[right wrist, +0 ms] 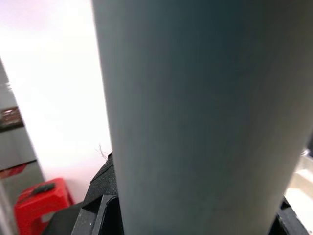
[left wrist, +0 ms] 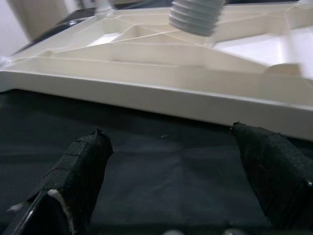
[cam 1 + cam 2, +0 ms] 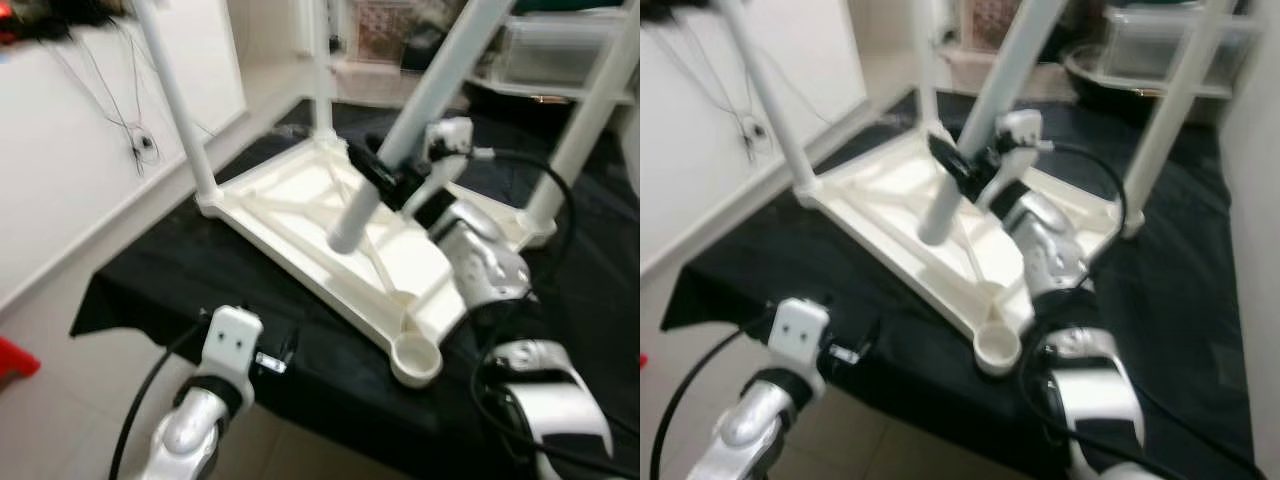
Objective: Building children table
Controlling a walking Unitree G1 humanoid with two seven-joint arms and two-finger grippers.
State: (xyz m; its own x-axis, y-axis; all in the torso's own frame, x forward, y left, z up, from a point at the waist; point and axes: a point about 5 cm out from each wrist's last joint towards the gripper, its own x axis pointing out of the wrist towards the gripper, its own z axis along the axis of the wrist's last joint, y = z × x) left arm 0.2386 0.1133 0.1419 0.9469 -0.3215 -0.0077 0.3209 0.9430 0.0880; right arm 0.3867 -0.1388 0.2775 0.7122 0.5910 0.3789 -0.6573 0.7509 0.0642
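— Tabletop (image 3: 300, 205) first: where does it lie?
— Upside down on the black cloth (image 3: 160, 280), its ribbed underside up. Three white legs already stand in its corners. The near corner socket (image 3: 415, 358) is open and sits close to the cloth's near edge.

— And the fourth leg (image 3: 985, 110)?
— It is tilted, and the right gripper (image 3: 965, 170) is pinching it, one black finger on each side. Its threaded lower end (image 2: 195, 17) hangs in the air above the middle ribs, not touching them, well apart from the open socket.

— What about the left gripper (image 2: 171, 161)?
— Low over the cloth at the near edge, fingers (image 2: 80, 166) spread wide apart and holding nothing, pointing at the tabletop's long near rim (image 2: 146, 93). Bare cloth lies between the fingertips and that rim.

— Any room around?
— On the robot's left, the cloth's edge drops to pale floor, with a white wall (image 3: 70, 150) beyond. A red stool (image 1: 39, 205) stands on the floor.
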